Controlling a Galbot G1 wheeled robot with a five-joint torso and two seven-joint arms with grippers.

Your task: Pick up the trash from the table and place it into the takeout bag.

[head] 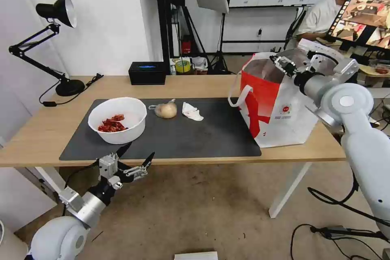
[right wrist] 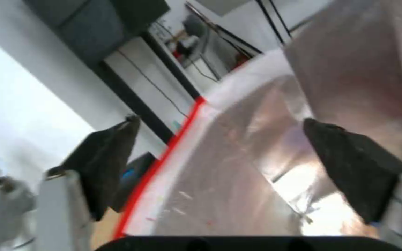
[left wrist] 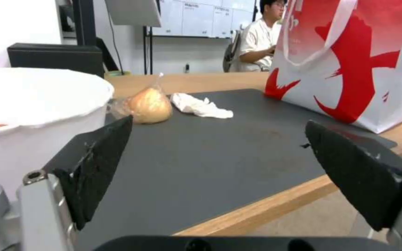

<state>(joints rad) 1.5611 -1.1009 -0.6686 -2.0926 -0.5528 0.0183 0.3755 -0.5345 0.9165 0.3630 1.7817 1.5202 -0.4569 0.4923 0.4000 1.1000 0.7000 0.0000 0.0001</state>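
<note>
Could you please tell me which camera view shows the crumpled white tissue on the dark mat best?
The left wrist view: the crumpled white tissue lies near and unobstructed, its folds readable. The head view shows it smaller, from above. The right wrist view faces the takeout bag's foil lining instead.

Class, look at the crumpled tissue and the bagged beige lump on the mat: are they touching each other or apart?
Apart. The head view shows a strip of dark mat between the tissue and the bagged lump; the left wrist view shows no clear gap.
</note>
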